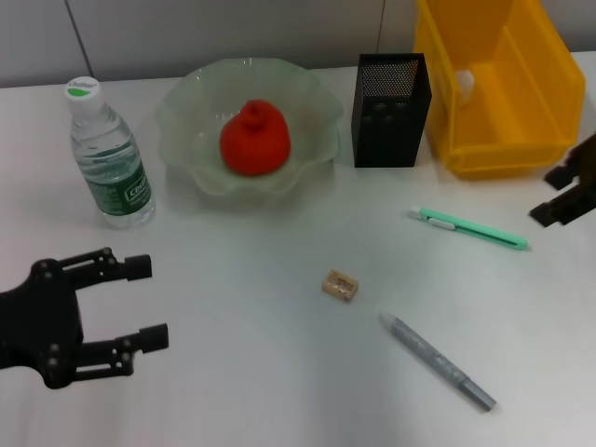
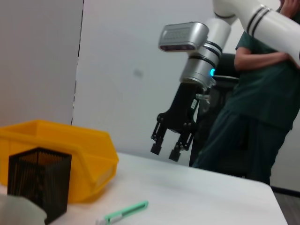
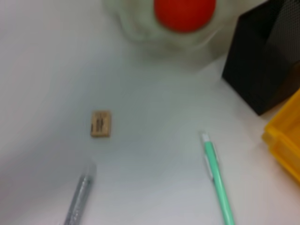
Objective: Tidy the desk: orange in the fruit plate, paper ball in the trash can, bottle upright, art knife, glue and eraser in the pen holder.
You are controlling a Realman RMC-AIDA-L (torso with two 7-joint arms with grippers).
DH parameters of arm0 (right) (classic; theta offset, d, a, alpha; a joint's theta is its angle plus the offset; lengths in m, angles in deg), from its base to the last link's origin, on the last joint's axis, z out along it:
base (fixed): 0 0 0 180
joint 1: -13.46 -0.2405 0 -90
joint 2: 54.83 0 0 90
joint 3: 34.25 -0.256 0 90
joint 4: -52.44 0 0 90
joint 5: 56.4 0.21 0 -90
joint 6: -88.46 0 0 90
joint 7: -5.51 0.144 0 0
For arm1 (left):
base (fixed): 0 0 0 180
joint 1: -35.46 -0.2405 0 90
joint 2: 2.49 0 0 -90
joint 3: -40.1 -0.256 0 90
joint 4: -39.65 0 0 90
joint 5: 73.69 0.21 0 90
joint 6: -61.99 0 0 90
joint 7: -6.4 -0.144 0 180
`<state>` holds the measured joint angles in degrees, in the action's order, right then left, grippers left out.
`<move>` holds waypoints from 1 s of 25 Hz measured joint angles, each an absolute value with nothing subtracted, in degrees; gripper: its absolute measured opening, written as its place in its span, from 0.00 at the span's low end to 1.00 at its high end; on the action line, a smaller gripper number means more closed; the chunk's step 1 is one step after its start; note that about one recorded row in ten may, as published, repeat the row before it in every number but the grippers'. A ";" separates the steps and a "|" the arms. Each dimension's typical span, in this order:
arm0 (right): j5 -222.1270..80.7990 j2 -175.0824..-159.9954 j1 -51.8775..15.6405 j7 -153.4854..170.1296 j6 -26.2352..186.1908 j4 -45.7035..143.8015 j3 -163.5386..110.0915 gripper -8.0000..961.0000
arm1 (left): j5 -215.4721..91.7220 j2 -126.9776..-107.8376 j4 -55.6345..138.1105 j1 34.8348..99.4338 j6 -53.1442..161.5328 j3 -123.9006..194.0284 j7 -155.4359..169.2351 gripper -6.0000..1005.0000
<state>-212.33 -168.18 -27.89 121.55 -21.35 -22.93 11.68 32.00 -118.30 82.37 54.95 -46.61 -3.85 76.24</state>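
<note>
The orange (image 1: 254, 140) lies in the pale green fruit plate (image 1: 186, 102). A water bottle (image 1: 112, 158) stands upright to the left of the plate. A white paper ball (image 1: 463, 82) shows inside the yellow trash can (image 1: 503, 149). The black mesh pen holder (image 1: 391, 110) stands between plate and can. On the table lie the green art knife (image 1: 470, 229), the tan eraser (image 1: 340, 285) and the grey glue stick (image 1: 438, 361). My left gripper (image 1: 144, 303) hovers open at the near left. My right gripper (image 1: 556, 196) hangs open at the right edge, above the table beyond the knife.
The left wrist view shows the right gripper (image 2: 165, 152) above the table, and a person in green (image 2: 262, 93) standing behind it. The right wrist view looks down on the eraser (image 3: 101, 123), the art knife (image 3: 218, 180) and the glue stick (image 3: 79, 194).
</note>
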 joint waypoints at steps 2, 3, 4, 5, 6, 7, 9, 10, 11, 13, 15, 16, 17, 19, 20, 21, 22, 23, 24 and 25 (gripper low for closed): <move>-213.11 -168.05 -29.60 121.31 -18.97 -18.54 13.39 0.62 | 33.46 -118.63 82.29 54.97 -45.91 -3.86 76.08 0.79; -213.24 -167.88 -30.35 120.89 -17.56 -16.15 14.16 0.62 | 34.33 -118.86 82.25 55.03 -45.50 -3.85 75.95 0.79; -213.28 -167.73 -31.06 120.27 -16.33 -13.83 14.88 0.62 | 34.33 -118.86 82.25 55.03 -45.50 -3.85 75.95 0.79; -213.30 -167.60 -31.62 119.56 -15.03 -11.95 15.19 0.62 | 35.54 -119.35 82.20 55.19 -44.76 -3.85 75.68 0.79; -213.32 -167.48 -32.27 118.76 -13.80 -9.78 15.53 0.62 | 35.99 -119.56 82.19 55.28 -44.42 -3.85 75.58 0.79; -213.34 -167.37 -33.39 117.22 -11.03 -5.92 15.58 0.62 | 36.61 -119.85 82.18 55.43 -43.88 -3.85 75.50 0.79; -213.35 -167.33 -34.11 116.01 -8.34 -2.75 15.60 0.62 | 36.99 -120.02 82.18 55.55 -43.55 -3.85 75.50 0.79; -213.35 -167.33 -34.11 116.01 -8.34 -2.75 15.60 0.62 | 37.45 -120.27 82.18 55.71 -43.26 -3.85 75.48 0.79; -213.23 -167.34 -34.33 115.34 -6.82 -1.26 15.64 0.62 | 37.63 -120.36 82.18 55.78 -43.10 -3.85 75.47 0.79; -212.92 -167.67 -34.49 114.12 -3.53 0.98 15.67 0.61 | 37.82 -120.43 82.18 55.86 -42.84 -3.85 75.43 0.79; -212.82 -168.22 -34.52 113.00 -0.43 3.00 15.80 0.61 | 37.97 -120.48 82.18 55.91 -42.52 -3.85 75.15 0.79; -212.81 -168.46 -34.50 112.46 0.91 3.72 15.83 0.61 | 38.02 -120.55 81.64 56.00 -41.82 -3.84 74.23 0.79; -212.76 -169.23 -34.21 111.06 3.25 4.71 15.62 0.61 | 38.03 -120.59 81.13 56.15 -41.63 -3.85 74.04 0.79; -212.57 -169.70 -33.92 110.22 4.31 4.92 15.39 0.61 | 38.03 -120.60 80.87 56.29 -41.54 -3.86 73.98 0.79; -211.36 -170.47 -33.10 108.53 6.55 5.11 15.23 0.61 | 38.03 -120.64 80.50 56.45 -41.48 -3.95 73.64 0.79; -210.65 -170.74 -32.65 107.83 7.69 5.23 15.32 0.61 | 38.03 -120.64 80.50 56.45 -41.48 -3.95 73.64 0.78; -209.99 -170.99 -32.29 107.23 8.85 5.41 15.45 0.61 | 38.03 -120.68 79.99 56.63 -41.28 -4.02 73.20 0.78; -209.99 -170.99 -32.29 107.23 8.85 5.41 15.45 0.61 | 38.03 -120.68 79.99 56.63 -41.28 -4.02 73.20 0.78; -209.63 -171.20 -31.97 106.65 9.86 5.56 15.52 0.61 | 38.03 -120.71 79.61 56.74 -41.18 -4.02 73.05 0.78; -209.32 -171.52 -31.57 105.95 11.01 5.75 15.53 0.61 | 38.03 -120.71 79.13 56.90 -41.05 -4.03 72.93 0.78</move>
<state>-209.32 -171.52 -31.57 105.95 11.01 5.75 15.53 38.03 -120.71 79.13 56.90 -41.05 -4.03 72.93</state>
